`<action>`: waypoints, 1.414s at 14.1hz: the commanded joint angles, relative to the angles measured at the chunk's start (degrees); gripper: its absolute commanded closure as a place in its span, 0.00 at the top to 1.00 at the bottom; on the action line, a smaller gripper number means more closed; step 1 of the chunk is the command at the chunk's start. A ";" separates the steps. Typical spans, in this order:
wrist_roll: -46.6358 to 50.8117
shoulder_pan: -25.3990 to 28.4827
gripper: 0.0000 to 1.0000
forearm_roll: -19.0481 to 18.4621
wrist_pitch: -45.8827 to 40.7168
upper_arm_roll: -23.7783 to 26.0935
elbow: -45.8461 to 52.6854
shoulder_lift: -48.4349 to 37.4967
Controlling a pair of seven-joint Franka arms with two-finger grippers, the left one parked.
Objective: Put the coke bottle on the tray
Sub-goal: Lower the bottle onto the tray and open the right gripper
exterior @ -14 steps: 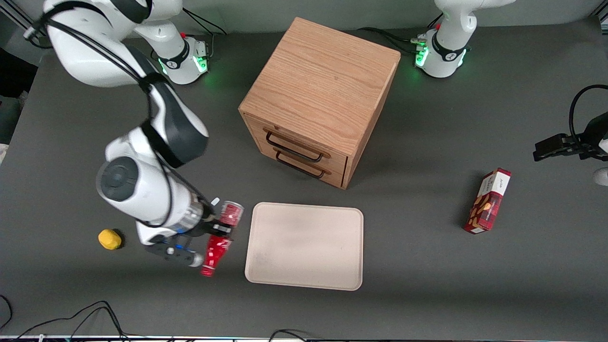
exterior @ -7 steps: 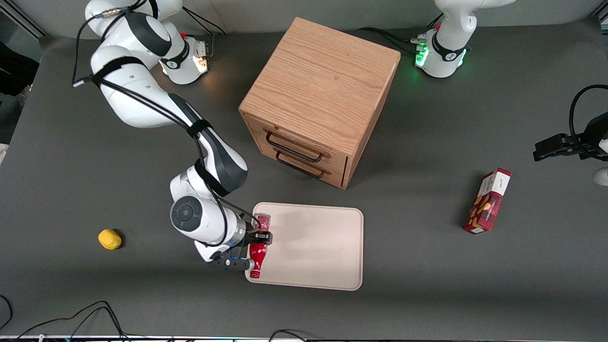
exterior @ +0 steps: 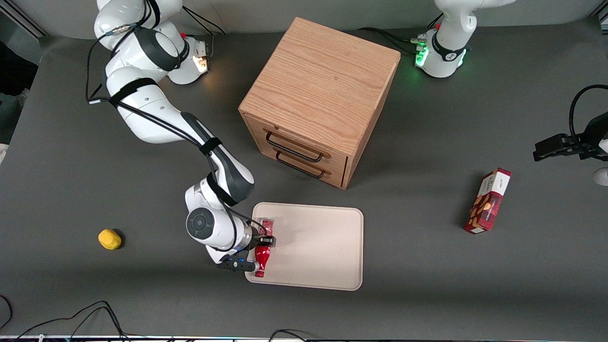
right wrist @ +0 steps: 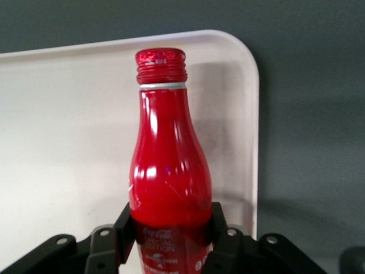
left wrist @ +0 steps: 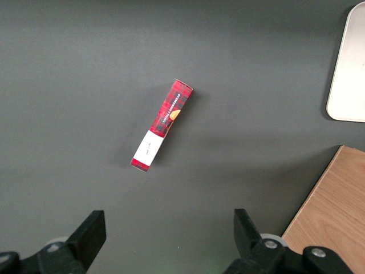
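Dark grey surface (exterior: 427, 294) carries a wooden drawer cabinet (exterior: 320, 95), both drawers closed. Nearer the front camera lies the beige tray (exterior: 323, 251), its flat bed bare apart from what hangs over its edge toward the working arm's end. At that edge the gripper (exterior: 259, 254) pinches the coke bottle (exterior: 261, 256) around its lower body, fingers (right wrist: 219, 228) pressing both sides, cap pointing toward the front camera.
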 commanded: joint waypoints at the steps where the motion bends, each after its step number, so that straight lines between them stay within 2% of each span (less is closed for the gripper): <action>1: -0.68 0.88 0.36 -0.98 -0.11 -1.03 2.63 1.21; 2: -0.25 0.88 0.50 -0.89 -0.11 -1.03 2.63 1.21; 3: -0.07 0.97 0.90 -0.89 -0.11 -1.03 2.36 1.29; 4: -0.15 0.89 1.00 -0.98 0.85 -1.03 1.32 1.03; 8: -0.15 0.53 1.00 -1.24 2.53 -1.39 0.08 -0.28; 10: -0.50 -0.43 1.00 -1.33 0.87 -1.47 -2.01 -4.57; 12: -0.94 -2.70 1.00 -1.24 -4.21 -1.39 -3.44 -10.02; 17: -5.59 -9.99 1.00 -0.72 -25.03 -0.77 -3.96 -22.24; 18: -6.73 -12.28 1.00 -0.63 -26.98 -0.42 -5.18 -24.43; 20: -7.88 -15.97 1.00 -0.54 -26.31 0.11 -13.85 -32.67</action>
